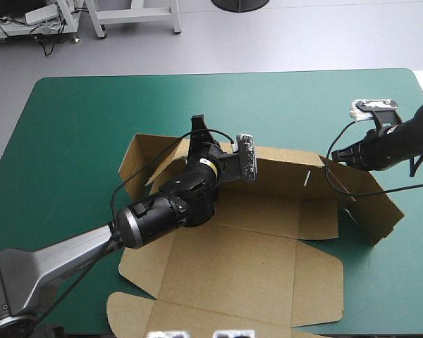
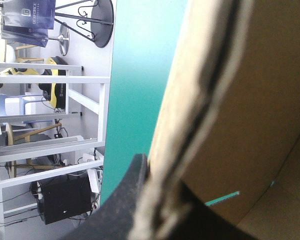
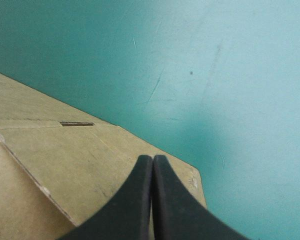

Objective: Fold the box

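One brown box [image 1: 233,260] is seen partly unfolded at the middle of the teal-green counter [image 1: 70,127]. Its base and near flaps are laid flat. The rear wall [image 1: 282,172] is raised along the far side, and a side flap [image 1: 372,208] is stood up at the right end. The left tool [image 1: 198,127] is clamped on the top edge of the rear wall near its left end. In the left wrist view the board's edge is pinched between the two black fingers [image 2: 125,200]. The right tool [image 3: 152,159] is drawn together to a single point, with nothing seen between its fingers [image 3: 132,205]. It is held over a corner of the board, just beside the right end of the rear wall. Its tips are possibly just clear of the board, but whether they touch it cannot be told.
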